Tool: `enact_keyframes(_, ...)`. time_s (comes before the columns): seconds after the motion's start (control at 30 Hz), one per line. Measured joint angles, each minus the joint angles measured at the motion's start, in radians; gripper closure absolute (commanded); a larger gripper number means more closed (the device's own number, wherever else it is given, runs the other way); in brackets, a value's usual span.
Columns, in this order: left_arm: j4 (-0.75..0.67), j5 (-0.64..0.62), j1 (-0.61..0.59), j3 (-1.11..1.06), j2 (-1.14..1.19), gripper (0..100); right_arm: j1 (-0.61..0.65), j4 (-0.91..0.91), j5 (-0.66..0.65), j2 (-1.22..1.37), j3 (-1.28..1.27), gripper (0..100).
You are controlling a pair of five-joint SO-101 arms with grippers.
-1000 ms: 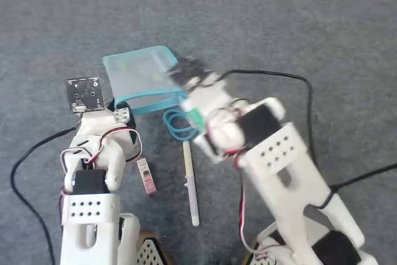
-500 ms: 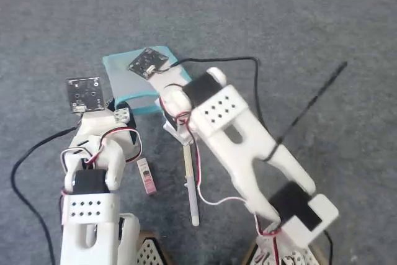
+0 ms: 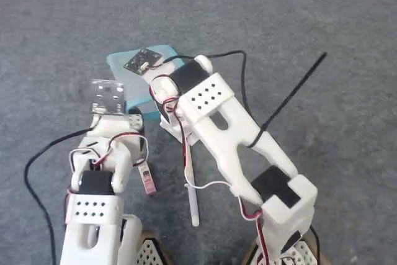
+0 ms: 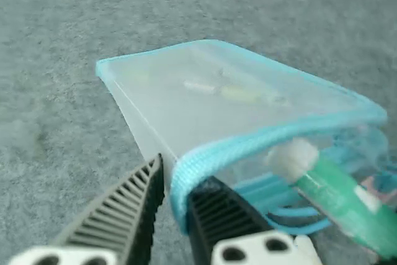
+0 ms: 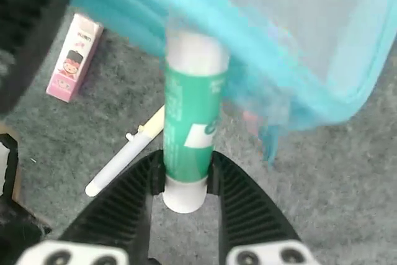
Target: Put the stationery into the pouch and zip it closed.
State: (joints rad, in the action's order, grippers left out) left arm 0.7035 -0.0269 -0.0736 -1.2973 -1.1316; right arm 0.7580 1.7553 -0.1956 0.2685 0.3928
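Observation:
The pouch is translucent with a teal zip rim, and faint pale shapes lie inside it. My left gripper is shut on the rim at the near corner of its mouth. A green glue stick with a white cap stands in my right gripper, which is shut on its lower end. The cap touches the teal rim at the pouch mouth. The left wrist view shows the same glue stick poking into the opening. From above, the right arm covers most of the pouch.
A white pen lies on the grey mat between the two arms. A pink eraser lies beside the left arm. A blue loop rests by the pouch mouth. Black cables trail across the mat at the right.
The right arm has swung left over the pouch and brought the glue stick to its mouth. The left arm has shifted right with the pouch rim.

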Motion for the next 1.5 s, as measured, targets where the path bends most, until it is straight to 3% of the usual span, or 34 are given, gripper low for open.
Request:
enact_keyframes(0.33, -0.002, 0.110, 0.083, -0.028, 0.000, 99, -0.061, 0.002, 0.002, 0.058, 0.006, 99.1)
enact_keyframes(0.53, -0.002, 0.117, 0.149, -0.031, 0.000, 99, -0.120, -0.037, 0.078, 0.058, 0.006, 98.3)
enact_keyframes(0.77, -0.002, 0.107, 0.158, -0.031, 0.002, 99, -0.124, -0.103, 0.138, 0.058, 0.006, 79.3)
enact_keyframes(0.9, -0.002, 0.107, 0.163, -0.031, 0.002, 99, -0.123, -0.121, 0.146, 0.052, 0.006, 78.6)
enact_keyframes(1.3, 0.000, 0.098, 0.175, -0.032, 0.000, 99, -0.130, -0.133, 0.178, -0.242, -0.011, 78.4)
enact_keyframes(1.5, 0.000, 0.041, 0.172, -0.029, 0.000, 99, -0.130, -0.152, 0.178, -0.379, -0.226, 78.6)
